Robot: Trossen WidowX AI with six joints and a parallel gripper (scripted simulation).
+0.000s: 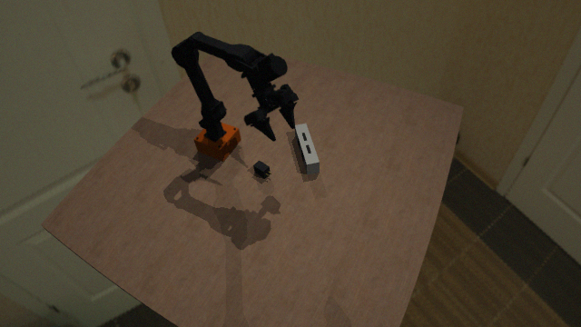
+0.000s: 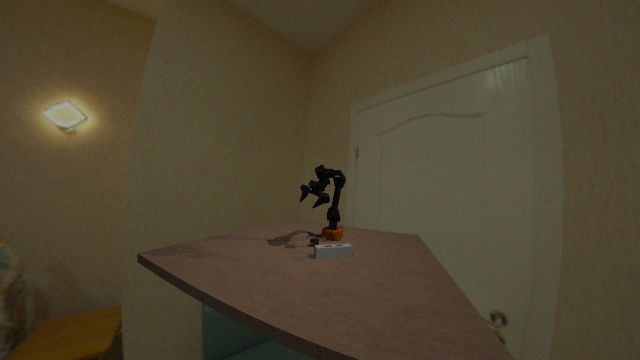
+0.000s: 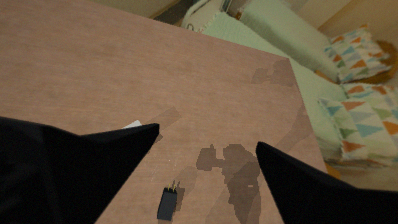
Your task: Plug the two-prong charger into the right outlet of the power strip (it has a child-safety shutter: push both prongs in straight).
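The black charger [image 1: 261, 169] [image 2: 314, 242] [image 3: 167, 204] lies on the table, its two brass prongs toward the power strip's side in the top view. The white power strip [image 1: 312, 156] [image 2: 333, 251] stands beyond it with two dark outlets in its top. In the wrist view only a small white corner of the strip [image 3: 133, 124] shows behind the left finger. My gripper [image 1: 284, 133] [image 2: 307, 204] [image 3: 207, 137] is open and empty, tilted downward and high above the table. In the wrist view the charger lies low in the picture, between the two fingers' sides and nearer the left one.
The tabletop [image 1: 363, 218] [image 2: 280, 290] [image 3: 100, 65] carries the orange arm base [image 1: 218, 143] [image 2: 332, 233], which stands close to the charger. The arm's shadow falls across the table near the charger. A wall and doors stand around the table; a bed lies past its edge in the wrist view.
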